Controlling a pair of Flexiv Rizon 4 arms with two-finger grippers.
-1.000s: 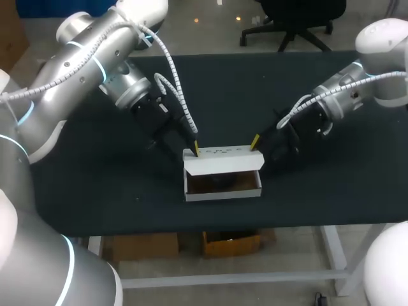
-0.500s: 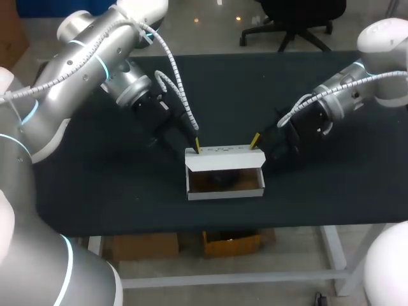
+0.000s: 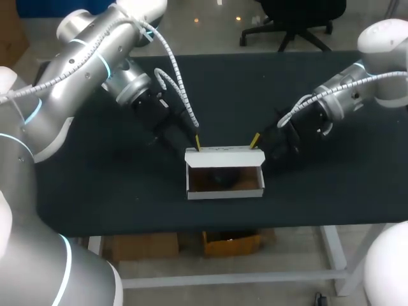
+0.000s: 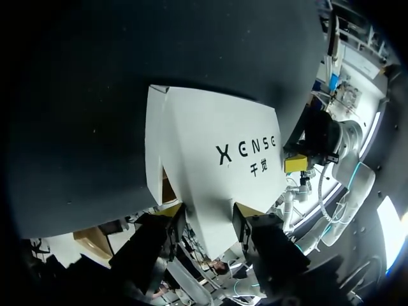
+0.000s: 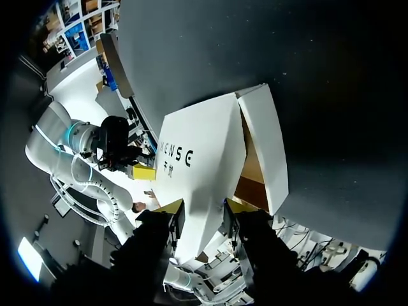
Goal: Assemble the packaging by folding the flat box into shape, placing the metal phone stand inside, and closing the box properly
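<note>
Near edge of bench [image 3: 95, 191], centre: one white card box [image 3: 224, 189], erected and resting on its base, with the opening uncovered on the camera's side. The interior is brown. A dark shape [image 3: 220, 178] lies within, too dim to identify.

Lid [image 3: 224, 157]: white panel standing along the box's far edge, not closed. Its printed face is turned towards the arms.

Left claw [image 3: 197, 145]: at the lid's left end. In the left wrist view the card [image 4: 210, 146] runs out from between the yellow tips, and both fingers press it.

Right claw [image 3: 255, 140]: at the lid's right end, likewise clamped on the card [image 5: 204, 153].

Left arm [image 3: 95, 64]: enters from the near left corner, reaches up to the far left, then slants down and inward.

Right arm [image 3: 357, 83]: enters from the right, forearm angled down towards the box.
</note>
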